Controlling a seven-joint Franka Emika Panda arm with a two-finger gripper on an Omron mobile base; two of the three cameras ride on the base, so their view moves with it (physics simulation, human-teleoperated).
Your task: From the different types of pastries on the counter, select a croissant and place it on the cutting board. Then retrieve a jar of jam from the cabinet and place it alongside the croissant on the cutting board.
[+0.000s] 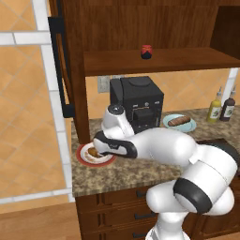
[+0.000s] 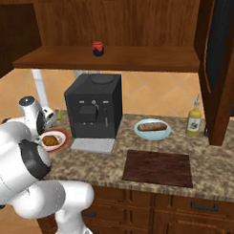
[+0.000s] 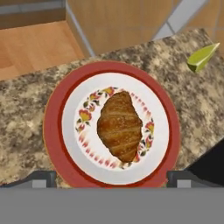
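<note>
A white robot arm hovers its end effector point(image 3: 112, 178), jaws spread wide and empty, directly above a croissant point(image 3: 119, 126) lying on a red-rimmed plate point(image 3: 52, 131) on the surface. Descending straight, fingers straddling the pastry's narrow middle, looks best.

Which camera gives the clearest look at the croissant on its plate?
The hand view: the croissant lies whole, centred on the red-rimmed plate. The left base view shows a sliver beside the arm; the right base view shows it small.
</note>
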